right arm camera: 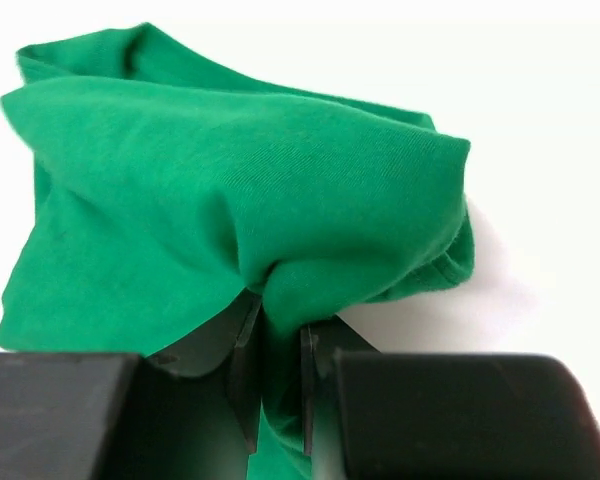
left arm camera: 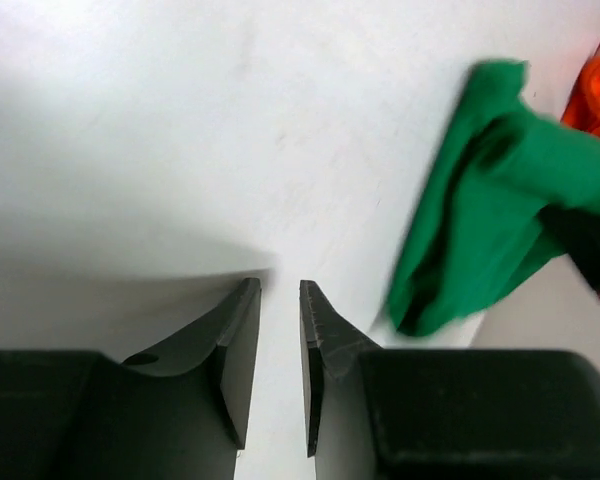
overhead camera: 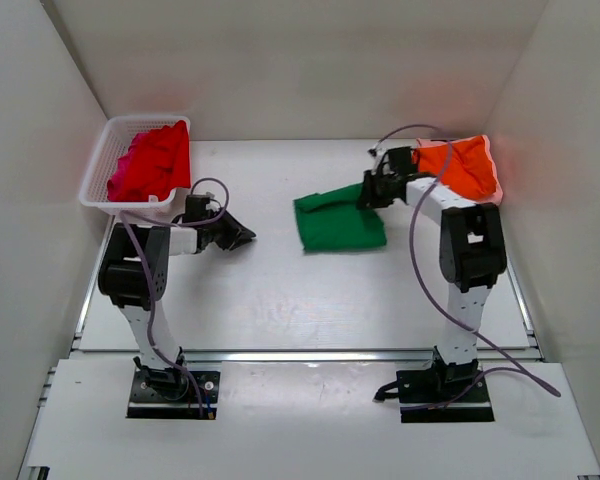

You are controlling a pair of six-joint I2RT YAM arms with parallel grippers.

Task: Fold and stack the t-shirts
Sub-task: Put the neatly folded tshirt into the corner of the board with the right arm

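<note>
A green t-shirt lies partly folded mid-table, its upper right part lifted. My right gripper is shut on a bunched fold of that shirt, cloth pinched between the jaws. An orange t-shirt lies folded at the back right, behind the right wrist. Red and magenta t-shirts are piled in the basket. My left gripper hovers low over bare table left of the green shirt, its fingers a narrow gap apart with nothing between them.
A white lattice basket stands at the back left, close behind the left arm. White walls enclose the table on three sides. The orange shirt shows at the far right edge of the left wrist view.
</note>
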